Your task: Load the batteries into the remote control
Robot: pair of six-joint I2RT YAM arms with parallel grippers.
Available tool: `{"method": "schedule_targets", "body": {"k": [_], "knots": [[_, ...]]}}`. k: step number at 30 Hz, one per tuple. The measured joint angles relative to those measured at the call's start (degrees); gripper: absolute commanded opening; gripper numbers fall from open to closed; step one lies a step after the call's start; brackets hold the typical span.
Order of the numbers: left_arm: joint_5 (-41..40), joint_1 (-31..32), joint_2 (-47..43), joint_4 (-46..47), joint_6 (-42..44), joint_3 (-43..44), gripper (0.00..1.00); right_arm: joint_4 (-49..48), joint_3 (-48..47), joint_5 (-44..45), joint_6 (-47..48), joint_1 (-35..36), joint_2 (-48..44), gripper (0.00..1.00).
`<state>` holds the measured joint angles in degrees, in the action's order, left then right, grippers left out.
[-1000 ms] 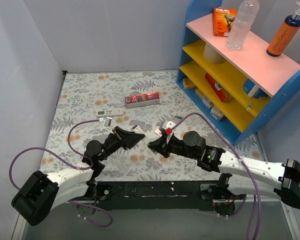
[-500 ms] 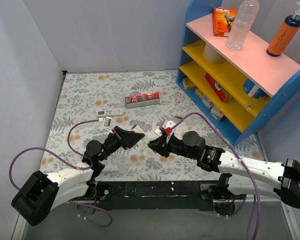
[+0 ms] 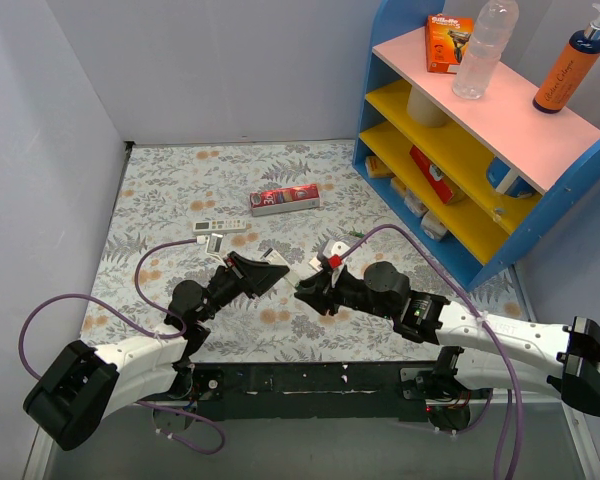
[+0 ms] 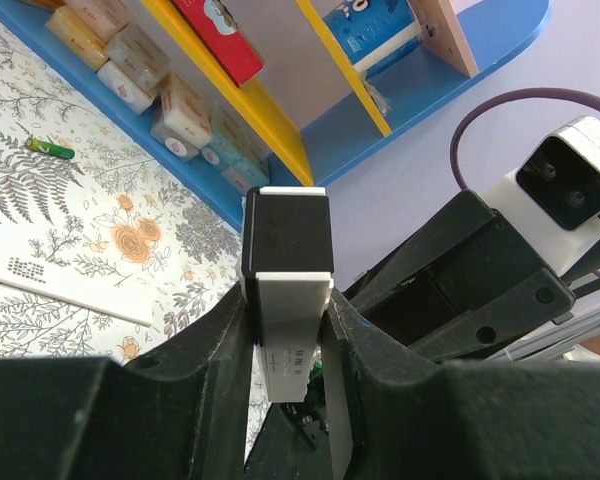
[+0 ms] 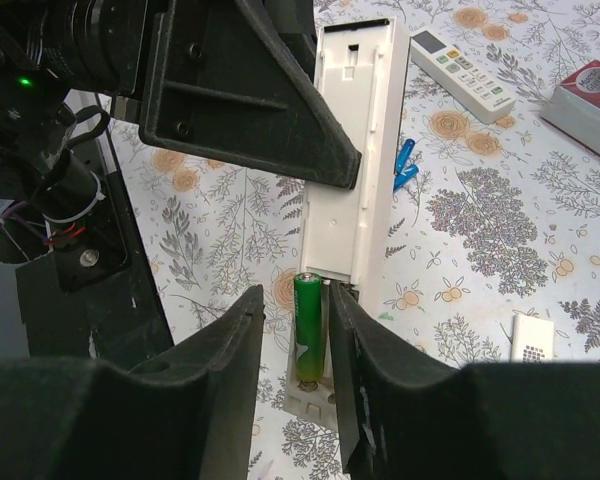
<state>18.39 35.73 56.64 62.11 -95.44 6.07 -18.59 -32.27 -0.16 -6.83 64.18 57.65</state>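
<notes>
- Green battery [image 5: 308, 325] lay in the near end of the remote's [image 5: 345, 150] open back. It looked seated, though its contacts were hidden.
- White remote hung above the table [image 3: 180, 180], back side up, clamped in the left gripper [image 4: 286, 300].
- Right gripper [image 5: 295, 295] straddled the battery with fingers a little apart, not pinching it.
- Spare green battery [image 4: 50, 148] lay on the table near the shelf [image 4: 280, 140].
- Progress, as judged: one cell in. Probably another cell and closing the back were left.

A red carton [image 3: 285, 199] lies (flat) on the floral table [image 3: 180, 170] near blue shelves [image 3: 585, 170].
</notes>
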Motion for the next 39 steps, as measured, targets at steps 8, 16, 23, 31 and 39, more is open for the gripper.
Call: {"method": "schedule_targets", "body": {"k": [8,16,23,31,39], "knots": [[-0.33,0.00,0.02,0.02,-0.24,0.00,0.00,2.82,-1.18,-0.24,1.05,0.42,-0.96,0.53],[1.90,0.24,-0.50,-0.13,-1.03,0.02,0.00,10.01,-6.19,1.57,5.18,-0.26,-3.32,0.70],[3.61,0.24,-0.68,-0.39,-1.11,0.04,0.00,16.87,-11.43,1.03,11.80,-0.42,-5.11,0.69],[6.05,0.24,-0.83,-4.63,-0.79,2.64,0.00,27.26,-14.93,-7.26,28.57,-0.42,-5.66,0.59],[8.22,0.24,-0.83,-8.41,-0.33,4.83,0.00,36.63,-22.40,-14.80,40.81,-0.42,0.55,0.39]]}}
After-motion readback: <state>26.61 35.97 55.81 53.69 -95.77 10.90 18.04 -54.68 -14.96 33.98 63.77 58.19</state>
